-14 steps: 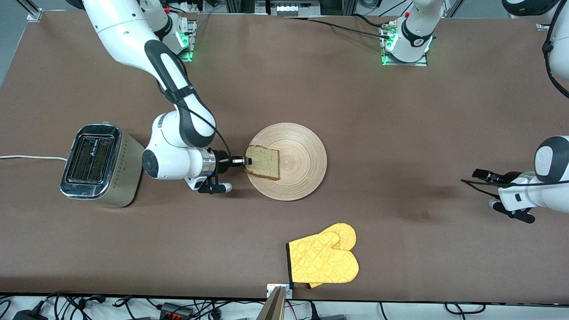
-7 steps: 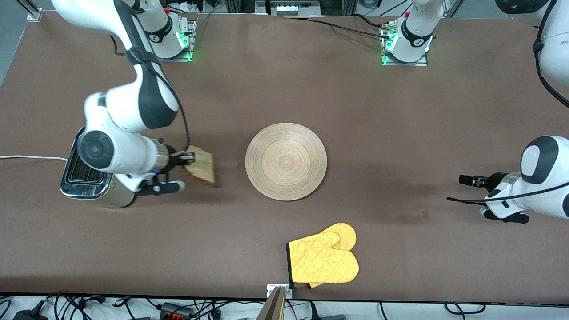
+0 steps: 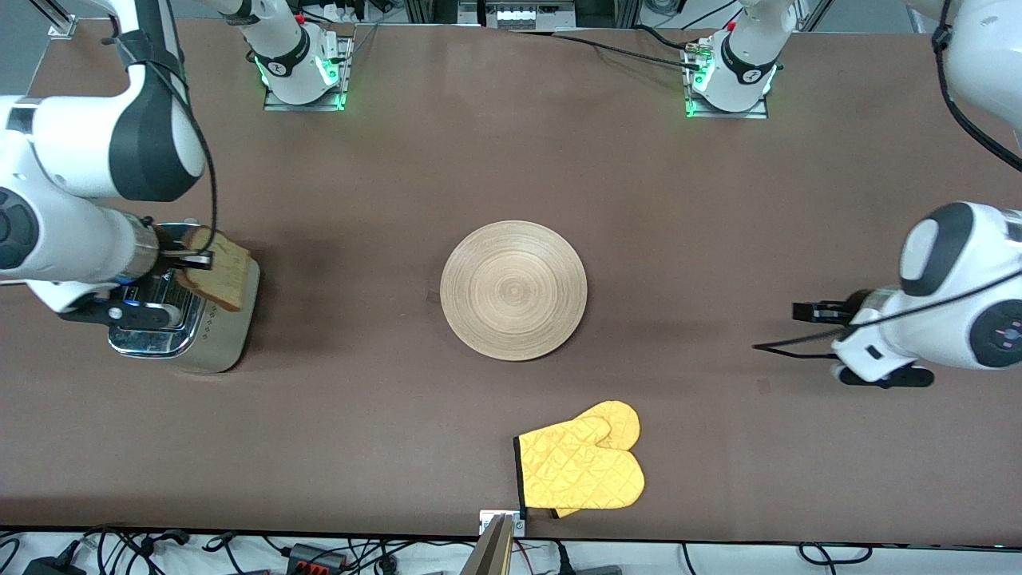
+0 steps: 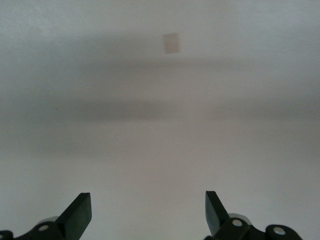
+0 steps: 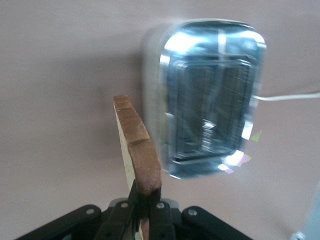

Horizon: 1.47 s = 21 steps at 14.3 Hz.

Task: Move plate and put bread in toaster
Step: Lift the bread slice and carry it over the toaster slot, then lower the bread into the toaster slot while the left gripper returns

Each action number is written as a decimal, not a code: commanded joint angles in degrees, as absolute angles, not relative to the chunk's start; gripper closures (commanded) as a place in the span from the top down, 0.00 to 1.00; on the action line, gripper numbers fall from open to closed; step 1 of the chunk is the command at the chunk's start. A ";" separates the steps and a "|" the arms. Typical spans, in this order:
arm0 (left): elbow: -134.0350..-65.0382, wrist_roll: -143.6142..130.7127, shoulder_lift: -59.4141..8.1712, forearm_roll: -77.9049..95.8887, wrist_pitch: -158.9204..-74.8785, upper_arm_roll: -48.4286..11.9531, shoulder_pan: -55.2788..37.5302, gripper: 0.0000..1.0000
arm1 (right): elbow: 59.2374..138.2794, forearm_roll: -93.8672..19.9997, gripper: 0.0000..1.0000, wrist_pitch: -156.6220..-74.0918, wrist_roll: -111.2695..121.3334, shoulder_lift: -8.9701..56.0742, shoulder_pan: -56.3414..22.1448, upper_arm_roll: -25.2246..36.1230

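Over toaster [image 3: 180, 307]: bread [image 3: 214, 269], slots empty.

One plate [image 3: 513, 290], one bread slice [image 3: 215, 269], one toaster [image 3: 188, 319] with two slots, one white cord [image 5: 290, 96]. One yellow oven mitt [image 3: 580, 465]. Two arms, so two grippers: right gripper [image 3: 194, 257], left gripper [image 3: 805, 311]. One desk [image 3: 511, 160].

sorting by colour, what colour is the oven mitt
Yellow, quilted, with a black cuff edge; the front view shows it best.
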State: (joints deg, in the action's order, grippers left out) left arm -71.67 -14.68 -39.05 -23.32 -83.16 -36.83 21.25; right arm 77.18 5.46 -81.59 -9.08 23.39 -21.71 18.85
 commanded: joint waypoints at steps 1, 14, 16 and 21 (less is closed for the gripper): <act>-72.25 -15.65 -38.06 -22.41 -82.53 -37.34 21.62 1.00 | 76.03 14.37 0.00 -78.32 -10.47 23.47 -22.67 19.16; -76.44 -5.48 -16.73 -1.85 -78.66 -16.73 13.73 1.00 | 78.13 8.97 0.00 -83.23 -11.16 25.32 -17.75 18.98; -81.46 -3.96 -10.31 -0.19 -80.50 -9.44 8.90 1.00 | 78.13 8.79 0.00 -83.49 -10.99 25.40 -17.32 18.98; -92.89 3.24 2.62 3.51 -89.02 2.54 2.82 1.00 | 78.14 8.61 0.00 -83.32 -10.28 24.96 -17.75 18.63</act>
State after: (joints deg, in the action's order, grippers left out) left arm -84.47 -0.49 -4.42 1.53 -83.62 -1.08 4.34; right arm 77.69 9.27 -82.92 -10.04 25.75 -17.72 19.14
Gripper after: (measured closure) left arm 0.000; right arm 0.907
